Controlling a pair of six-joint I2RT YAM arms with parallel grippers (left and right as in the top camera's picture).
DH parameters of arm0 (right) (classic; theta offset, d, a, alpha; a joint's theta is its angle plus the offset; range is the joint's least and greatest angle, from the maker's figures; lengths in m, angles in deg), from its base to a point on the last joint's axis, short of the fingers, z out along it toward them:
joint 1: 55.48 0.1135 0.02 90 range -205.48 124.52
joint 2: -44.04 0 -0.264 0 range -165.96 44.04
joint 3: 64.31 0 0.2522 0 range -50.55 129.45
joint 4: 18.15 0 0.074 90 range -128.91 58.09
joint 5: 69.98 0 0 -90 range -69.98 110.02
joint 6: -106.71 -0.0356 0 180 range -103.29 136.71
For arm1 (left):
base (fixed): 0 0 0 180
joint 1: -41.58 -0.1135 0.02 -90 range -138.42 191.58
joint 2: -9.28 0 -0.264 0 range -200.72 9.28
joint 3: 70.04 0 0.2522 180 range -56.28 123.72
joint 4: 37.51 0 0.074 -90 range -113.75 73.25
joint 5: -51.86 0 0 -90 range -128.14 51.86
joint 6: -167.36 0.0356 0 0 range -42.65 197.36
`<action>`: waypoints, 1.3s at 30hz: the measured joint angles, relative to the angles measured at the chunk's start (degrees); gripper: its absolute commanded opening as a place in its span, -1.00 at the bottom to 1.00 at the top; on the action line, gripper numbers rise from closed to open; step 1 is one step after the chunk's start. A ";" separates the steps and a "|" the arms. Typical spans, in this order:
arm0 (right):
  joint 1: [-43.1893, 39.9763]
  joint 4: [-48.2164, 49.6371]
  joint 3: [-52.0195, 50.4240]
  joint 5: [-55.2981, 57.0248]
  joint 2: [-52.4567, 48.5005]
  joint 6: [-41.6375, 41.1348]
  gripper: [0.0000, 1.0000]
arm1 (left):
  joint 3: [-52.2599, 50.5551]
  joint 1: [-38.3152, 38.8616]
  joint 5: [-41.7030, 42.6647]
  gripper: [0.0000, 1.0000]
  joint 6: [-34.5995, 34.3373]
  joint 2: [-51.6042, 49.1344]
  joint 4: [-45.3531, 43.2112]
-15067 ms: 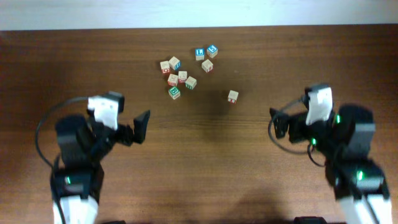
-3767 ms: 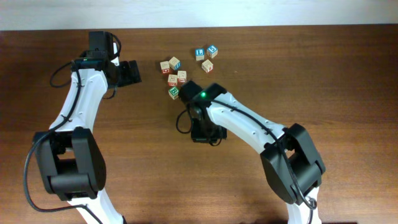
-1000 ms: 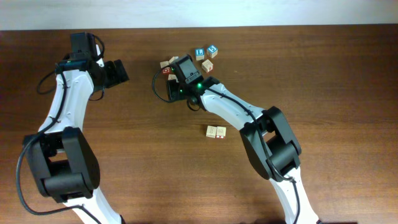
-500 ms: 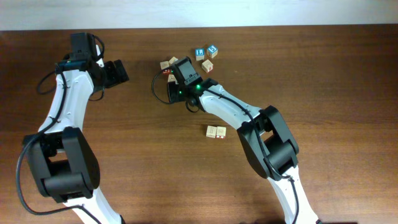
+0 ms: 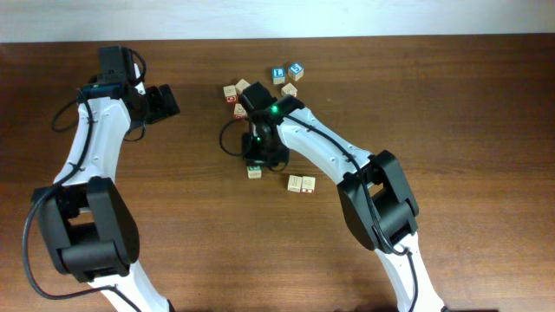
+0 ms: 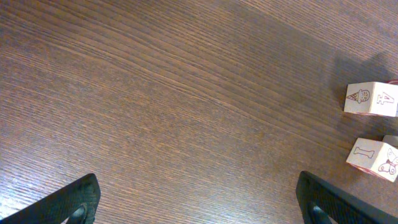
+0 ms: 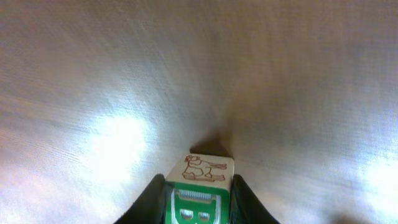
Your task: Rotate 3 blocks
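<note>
Now right end effector point(image 7: 199, 208) pinches green-printed block point(image 7: 202, 171) near two pale blocks point(image 5: 297, 183); left end effector point(image 6: 199, 205) spread.

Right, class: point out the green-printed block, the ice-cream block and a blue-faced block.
green-printed block point(image 7: 199, 208), right wrist view, green letter face.
ice-cream block point(image 6: 360, 97), left wrist view, cone face.
blue-faced block point(image 5: 278, 74), overhead view, top face.

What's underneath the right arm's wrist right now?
The right wrist view shows a green-printed block gripped between the fingers, table beyond. Overhead, the right arm covers that grip; only a pale block pokes out beside it. The block's underside is hidden.
</note>
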 measured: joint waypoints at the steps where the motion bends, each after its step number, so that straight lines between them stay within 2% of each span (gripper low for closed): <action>1: 0.00 -2.80 0.09 -0.35 0.09 -0.37 -0.31 | 0.00 0.00 0.00 0.98 0.00 0.00 0.00; 5: 0.13 -7.85 -0.46 -0.28 0.07 -0.70 -0.16 | 0.00 0.00 0.17 0.98 0.00 0.00 -0.02; 9: 0.15 -11.39 -0.22 1.53 -0.57 -0.74 -0.11 | 0.00 0.00 0.87 0.99 -0.02 0.00 -0.02; 12: 0.15 -16.87 4.52 3.93 -1.66 -0.79 -0.10 | 0.00 0.00 1.11 0.99 -0.02 0.00 -0.02; 16: 0.15 -26.23 17.18 7.17 -2.10 -0.28 -0.03 | 0.31 0.13 2.14 0.99 0.02 0.00 0.59; 19: 0.15 -34.27 30.80 9.46 -2.25 0.35 0.00 | 3.63 0.63 2.75 0.96 0.50 0.00 5.18; 20: 0.15 -36.63 35.95 10.08 -2.25 0.87 0.09 | 5.38 0.94 2.84 0.95 0.68 0.02 6.95; 23: 0.15 -40.87 50.16 10.49 -2.19 3.56 0.08 | 9.55 2.03 3.02 0.89 1.62 1.22 10.93; 24: 0.15 -40.87 53.46 10.01 -1.73 4.39 0.07 | 10.56 2.54 2.99 0.86 2.25 2.38 11.91; 26: 0.15 -40.92 56.63 9.33 0.98 5.66 0.01 | 11.47 3.30 2.99 0.60 2.89 5.31 12.87; 27: 0.15 -40.92 56.98 9.03 3.28 6.21 0.00 | 11.63 3.65 3.02 0.54 3.30 7.28 13.33; 31: 0.22 -40.92 57.00 8.26 14.62 10.43 0.00 | 12.39 3.91 3.02 0.57 3.72 13.09 15.56; 34: 0.52 -40.89 53.02 9.70 29.51 13.09 0.00 | 12.85 5.09 3.02 0.48 3.69 14.95 18.10; 35: 0.61 -40.76 48.61 12.04 37.77 12.96 -0.01 | 12.83 6.01 3.04 0.39 3.56 14.91 19.06; 37: 0.66 -40.59 40.61 16.17 46.62 11.21 -0.01 | 12.81 8.31 2.99 0.31 2.54 14.53 20.00; 39: 0.63 -40.74 27.67 22.27 56.02 6.71 -0.01 | 12.79 11.19 3.04 0.22 1.55 14.43 21.20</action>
